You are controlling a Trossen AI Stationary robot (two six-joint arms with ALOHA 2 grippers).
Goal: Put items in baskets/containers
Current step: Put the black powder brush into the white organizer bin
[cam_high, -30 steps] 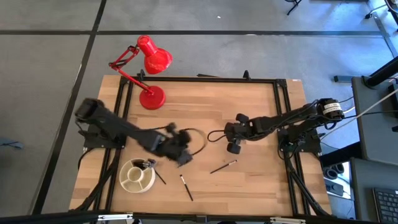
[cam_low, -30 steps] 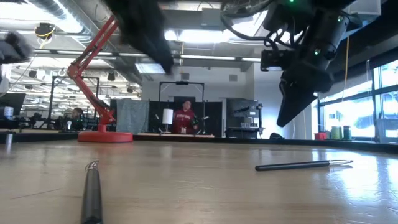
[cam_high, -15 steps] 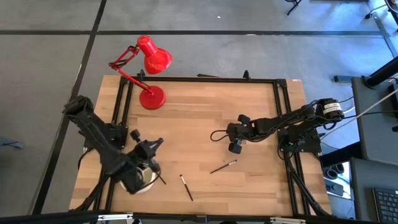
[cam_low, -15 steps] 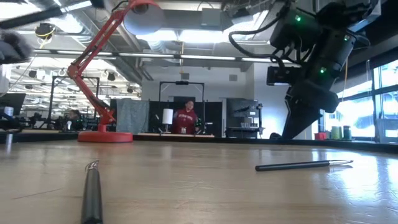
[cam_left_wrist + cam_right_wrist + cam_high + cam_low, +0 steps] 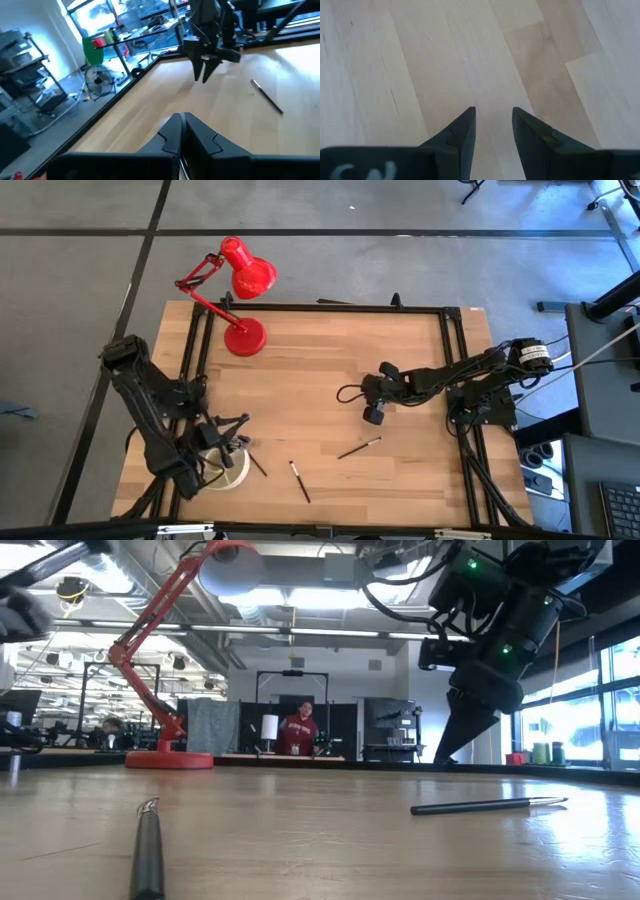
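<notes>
The cream dish stands at the table's near left, with dark brushes sticking up from its far right side. My left gripper hovers over that side, shut and pointing toward the table's right; I see a thin brush between its fingertips. Three brushes lie flat on the wood: one right beside the dish, one near the front edge, one right of the middle. My right gripper hangs open above bare wood, just far of that last brush.
A red desk lamp stands on its round base at the far left. A black frame runs round the table's edges. Bare wood lies between the two grippers. Beyond the table the low view shows a person far off in the room.
My left gripper has swung from the middle of the table toward the left and near edges to above the dish, turning until it points toward the table's right. It stays shut. My right gripper has sunk slightly over the same spot.
</notes>
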